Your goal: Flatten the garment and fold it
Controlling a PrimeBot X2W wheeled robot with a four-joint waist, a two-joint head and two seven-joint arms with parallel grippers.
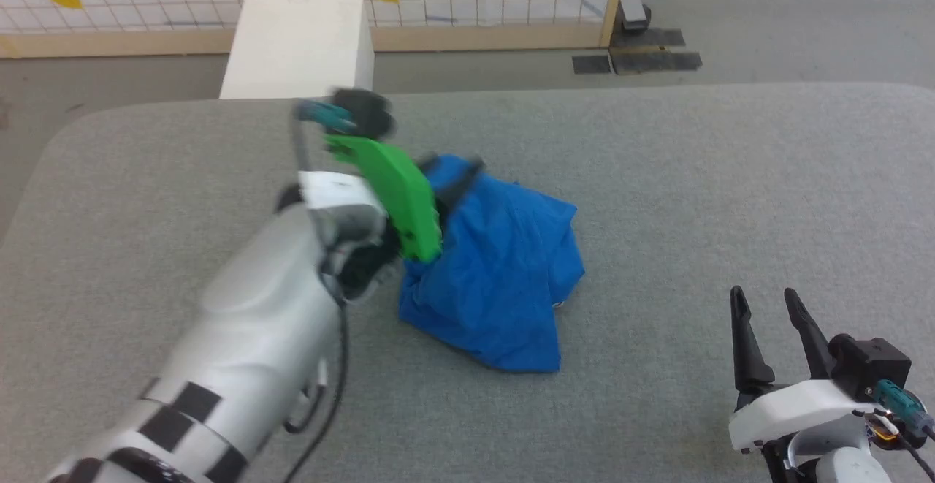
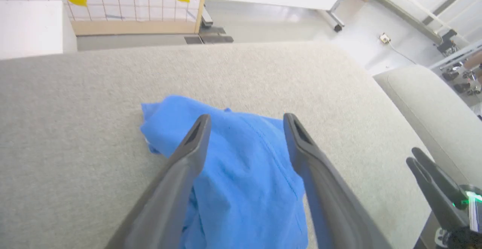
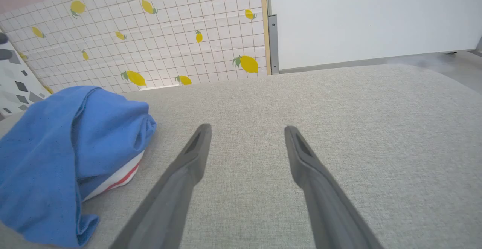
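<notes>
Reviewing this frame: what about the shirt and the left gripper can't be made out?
- garment print: head view, hidden in crumpled folds.
- garment's far side: right wrist view, cut off by the left edge.
- left gripper touching cloth or not: left wrist view, depth unclear; head view, blurred.

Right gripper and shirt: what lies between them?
Nothing lies between them. In the head view a bare stretch of grey table separates the right gripper from the shirt. The right wrist view shows the same bare stretch.
</notes>
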